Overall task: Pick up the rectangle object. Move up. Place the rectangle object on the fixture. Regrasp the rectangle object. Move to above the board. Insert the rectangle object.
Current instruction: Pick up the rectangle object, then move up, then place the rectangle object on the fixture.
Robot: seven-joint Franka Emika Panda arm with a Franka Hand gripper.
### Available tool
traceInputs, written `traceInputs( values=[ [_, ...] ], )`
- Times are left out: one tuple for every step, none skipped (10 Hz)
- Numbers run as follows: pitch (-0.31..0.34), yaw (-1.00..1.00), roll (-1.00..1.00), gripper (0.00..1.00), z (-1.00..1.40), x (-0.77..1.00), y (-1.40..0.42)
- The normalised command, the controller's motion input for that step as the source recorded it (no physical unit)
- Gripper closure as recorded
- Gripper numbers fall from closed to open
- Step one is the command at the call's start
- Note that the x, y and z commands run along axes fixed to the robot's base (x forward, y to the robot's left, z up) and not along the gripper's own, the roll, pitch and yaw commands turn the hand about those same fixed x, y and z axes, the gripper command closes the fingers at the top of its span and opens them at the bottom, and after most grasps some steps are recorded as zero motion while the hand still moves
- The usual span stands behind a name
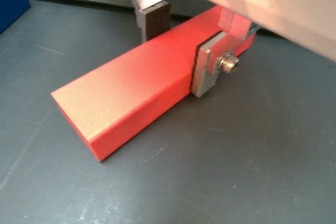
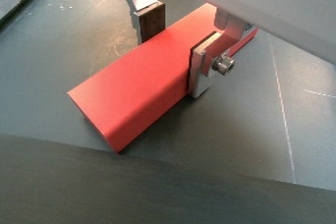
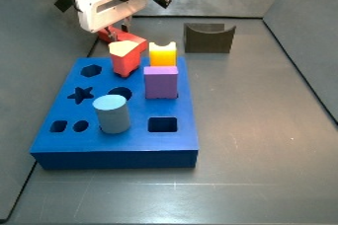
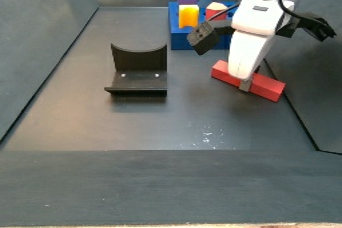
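Observation:
The rectangle object point(image 1: 125, 90), a long plain red bar, lies flat on the dark floor; it shows in both wrist views point(image 2: 138, 95) and in a side view point(image 4: 271, 86). My gripper point(image 1: 180, 66) is down over it, one finger on each long side. The near finger point(image 1: 207, 66) is against the bar's side. The far fingertip point(image 1: 152, 27) is against the other side, so the jaws are closed on the bar. The fixture point(image 4: 136, 72) stands apart from the bar, also in the side view point(image 3: 208, 37). The blue board point(image 3: 132, 138) lies beside the gripper point(image 3: 113, 24).
On the board stand a short red block with a cream five-sided top point(image 3: 126, 53), an orange block point(image 3: 161, 53), a purple cube point(image 3: 160, 81) and a grey-blue cylinder point(image 3: 114, 113). Dark walls enclose the floor on several sides.

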Motion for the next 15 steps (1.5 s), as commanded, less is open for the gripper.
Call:
traceInputs(
  values=[
    [0.000, 0.00, 0.00, 1.00, 0.00, 0.00, 0.00],
    [0.000, 0.00, 0.00, 1.00, 0.00, 0.00, 0.00],
    [0.000, 0.00, 0.00, 1.00, 0.00, 0.00, 0.00],
    [0.000, 0.00, 0.00, 1.00, 0.00, 0.00, 0.00],
    [0.000, 0.00, 0.00, 1.00, 0.00, 0.00, 0.00],
    [0.000, 0.00, 0.00, 1.00, 0.00, 0.00, 0.00],
    [0.000, 0.00, 0.00, 1.00, 0.83, 0.00, 0.00],
    [0.002, -0.03, -0.01, 1.00, 0.84, -0.03, -0.07],
    [0.016, -0.03, -0.01, 1.00, 0.78, -0.05, -0.08],
    [0.030, -0.03, 0.01, 1.00, 0.66, -0.03, -0.03],
    [0.042, -0.03, 0.03, 1.00, 0.54, -0.02, -0.01],
    [0.053, -0.03, 0.06, 1.00, 0.38, -0.02, 0.00],
    [0.056, -0.03, 0.07, 1.00, 0.26, -0.03, 0.01],
    [0.056, -0.03, 0.08, 1.00, 0.18, -0.03, 0.01],
    [0.000, 0.00, 0.00, 1.00, 1.00, 0.00, 0.00]
  ],
)
